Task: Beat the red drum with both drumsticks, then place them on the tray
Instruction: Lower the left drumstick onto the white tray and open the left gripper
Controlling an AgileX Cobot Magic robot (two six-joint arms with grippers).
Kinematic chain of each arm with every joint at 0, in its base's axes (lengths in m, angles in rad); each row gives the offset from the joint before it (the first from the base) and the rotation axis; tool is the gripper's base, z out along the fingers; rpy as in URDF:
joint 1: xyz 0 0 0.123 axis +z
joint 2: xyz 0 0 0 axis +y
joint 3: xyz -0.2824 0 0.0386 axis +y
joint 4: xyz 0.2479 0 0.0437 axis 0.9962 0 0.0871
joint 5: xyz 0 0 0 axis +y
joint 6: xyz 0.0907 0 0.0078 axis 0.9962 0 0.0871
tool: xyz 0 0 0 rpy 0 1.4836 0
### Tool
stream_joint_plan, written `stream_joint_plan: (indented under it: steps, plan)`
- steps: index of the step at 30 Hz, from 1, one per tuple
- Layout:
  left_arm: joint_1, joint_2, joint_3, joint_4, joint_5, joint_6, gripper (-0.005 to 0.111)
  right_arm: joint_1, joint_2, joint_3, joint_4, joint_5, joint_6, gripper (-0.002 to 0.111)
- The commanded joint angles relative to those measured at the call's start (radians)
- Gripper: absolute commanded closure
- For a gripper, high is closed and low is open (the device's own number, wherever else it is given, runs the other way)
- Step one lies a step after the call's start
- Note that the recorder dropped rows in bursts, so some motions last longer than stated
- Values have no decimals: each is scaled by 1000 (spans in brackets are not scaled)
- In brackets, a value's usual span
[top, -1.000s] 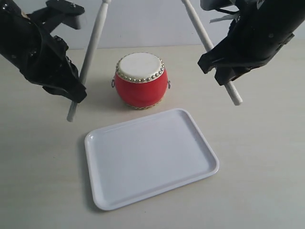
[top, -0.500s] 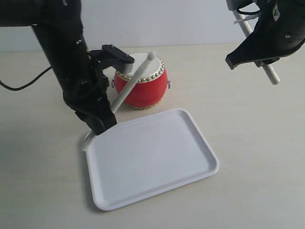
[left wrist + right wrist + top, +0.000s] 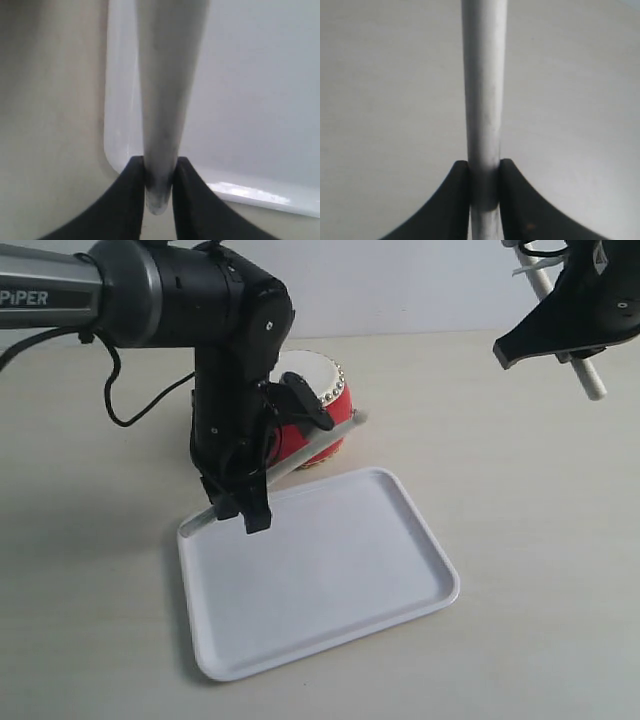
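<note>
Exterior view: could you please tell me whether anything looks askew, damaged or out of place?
Nothing stands out: the red drum stands upright, the tray lies flat, and the left hand and right hand each grip a drumstick.

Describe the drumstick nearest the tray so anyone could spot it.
Find the white tray in front of the red drum. At its far left corner the left gripper clamps a pale drumstick slanting low across the drum's front. The other drumstick hangs high at far right, clear of the tray.
</note>
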Motion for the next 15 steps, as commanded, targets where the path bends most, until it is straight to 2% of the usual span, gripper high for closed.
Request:
stream_joint_plan:
  steps: [1,9,15]
  plan:
    - [-29,34,-7,39,6,20,107,-23,-10,2,6,-39,3,108]
    - [-80,92,-15,97,6,35,107,-23,-10,4,49,-64,-42,108]
    - [-85,121,-20,113,6,27,107,-23,-10,4,53,-64,-47,108]
